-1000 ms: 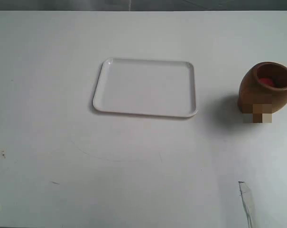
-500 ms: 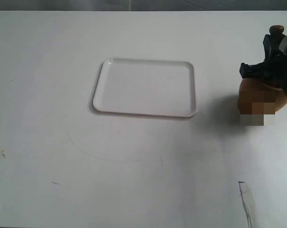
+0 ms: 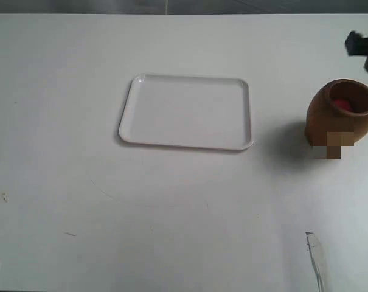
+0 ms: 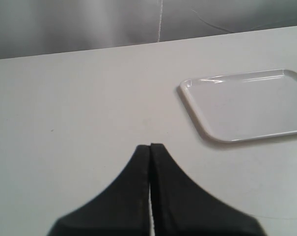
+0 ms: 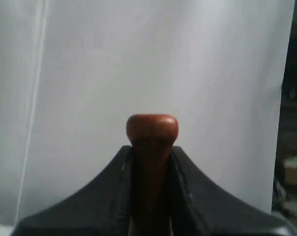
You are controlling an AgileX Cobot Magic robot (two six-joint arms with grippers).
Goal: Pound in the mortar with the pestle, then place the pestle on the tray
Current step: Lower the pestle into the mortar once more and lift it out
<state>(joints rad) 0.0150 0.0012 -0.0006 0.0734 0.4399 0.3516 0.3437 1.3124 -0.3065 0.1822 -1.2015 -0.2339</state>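
**Right wrist view.** Shows the black right gripper point(image 5: 152, 150) clamped on the thin neck of the short reddish-brown wooden pestle point(image 5: 152, 129), small knob standing clear of the fingertips. Thick end hidden behind the jaws. Long axis along or across the fingers: cannot tell from here. Behind, mostly a pale wall or curtain and only a sliver of table, so probably aimed away from the work.

**Exterior view.** Catches just a dark corner of that gripper at the right edge, up-frame of the rounded light-brown wooden mortar point(image 3: 340, 115) and apart from it. Pestle itself outside this picture. Mortar mouth wide and turned partly toward the camera, something red point(image 3: 342, 104) within.

**Judgement.** Pounding in hand. Next stroke turns on carrying the thick end down-frame and over that mouth, with the pestle's axis lined up with the opening.

**Left wrist view.** Shows the black left gripper point(image 4: 149, 146) pressed together on nothing, fingers meeting along a thin seam above the bare white table point(image 4: 65, 108).

**Farther out.** Flat white rectangular tray point(image 3: 187, 112) with low rim, nothing on it, well to the left of the mortar and long side running left to right. Lies nearer the left arm, though the right holds the pestle.
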